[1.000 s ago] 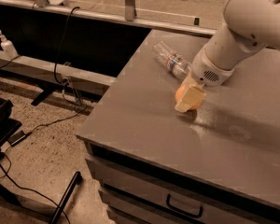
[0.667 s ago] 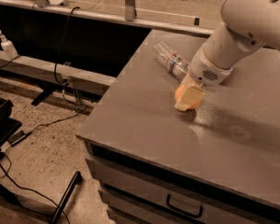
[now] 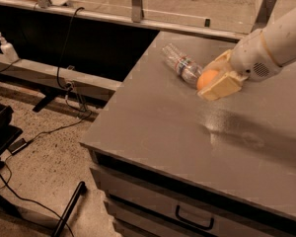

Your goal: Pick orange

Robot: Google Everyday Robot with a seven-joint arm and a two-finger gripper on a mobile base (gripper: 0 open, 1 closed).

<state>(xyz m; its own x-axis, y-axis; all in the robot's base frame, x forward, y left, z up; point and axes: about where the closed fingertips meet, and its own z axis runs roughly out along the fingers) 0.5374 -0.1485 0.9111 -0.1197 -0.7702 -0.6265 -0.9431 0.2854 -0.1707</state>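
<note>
I am holding the orange (image 3: pixel 206 77) clamped in my hand (image 3: pixel 211 83), low at the desk (image 3: pixel 153 127) beside the bottle (image 3: pixel 181 64). Grasping is looking done; lifting is under way.

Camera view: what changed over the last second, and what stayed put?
The pincer has shifted up and toward the picture's right, turning sideways. The orange, partly hidden before, now shows clamped between its fingers. The clear bottle lying on the grey table has not moved.
</note>
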